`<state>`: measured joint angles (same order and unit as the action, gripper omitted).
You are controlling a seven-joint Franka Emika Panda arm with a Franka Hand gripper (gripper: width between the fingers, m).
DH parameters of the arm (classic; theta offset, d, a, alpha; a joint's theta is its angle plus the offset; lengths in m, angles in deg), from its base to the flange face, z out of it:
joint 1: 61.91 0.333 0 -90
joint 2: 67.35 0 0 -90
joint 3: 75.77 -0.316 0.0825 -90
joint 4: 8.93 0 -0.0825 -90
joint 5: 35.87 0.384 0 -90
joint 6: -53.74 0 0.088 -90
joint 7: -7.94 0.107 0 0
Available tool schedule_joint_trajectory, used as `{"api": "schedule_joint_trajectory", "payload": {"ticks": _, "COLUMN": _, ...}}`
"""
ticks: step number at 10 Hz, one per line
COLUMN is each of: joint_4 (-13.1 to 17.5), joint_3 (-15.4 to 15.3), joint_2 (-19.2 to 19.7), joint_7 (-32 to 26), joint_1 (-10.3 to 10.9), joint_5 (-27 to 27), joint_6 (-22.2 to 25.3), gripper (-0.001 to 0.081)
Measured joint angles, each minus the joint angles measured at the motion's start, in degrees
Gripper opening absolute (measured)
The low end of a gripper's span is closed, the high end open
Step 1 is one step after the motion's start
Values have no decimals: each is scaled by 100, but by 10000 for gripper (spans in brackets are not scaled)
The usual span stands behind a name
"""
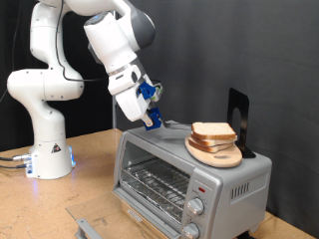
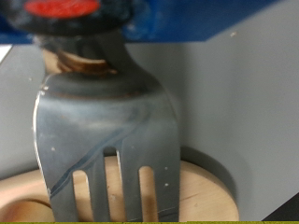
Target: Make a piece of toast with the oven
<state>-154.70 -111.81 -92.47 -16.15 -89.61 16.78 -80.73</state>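
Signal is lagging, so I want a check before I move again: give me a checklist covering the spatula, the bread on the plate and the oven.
1. Spatula in front of the hand: ok. The wrist view shows its slotted blade pointing straight ahead.
2. Blade tip at the plate: ok. It overlaps the wooden rim.
3. Bread slices in place: ok. They are stacked on the plate on top of the oven.
4. Bread on the blade: not ok. The blade is bare.
5. Oven door open: ok. The rack shows clearly, and the door itself is folded down.
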Motion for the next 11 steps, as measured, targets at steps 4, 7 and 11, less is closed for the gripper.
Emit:
{"api": "schedule_joint_trajectory", "payload": {"ticks": 4, "joint_4": 18, "joint_3": -205, "joint_2": 115, "joint_7": 71, "joint_1": 0, "joint_5": 76, "joint_6": -419, "gripper": 363}}
{"api": "schedule_joint_trajectory", "payload": {"ticks": 7, "joint_4": 154, "joint_3": -284, "joint_2": 312, "joint_7": 170, "joint_1": -8, "joint_5": 106, "joint_6": -718, "gripper": 363}}
{"api": "schedule_joint_trajectory", "payload": {"ticks": 11, "joint_4": 408, "joint_3": -367, "joint_2": 693, "joint_7": 302, "joint_1": -122, "joint_5": -107, "joint_6": -1060, "gripper": 363}}
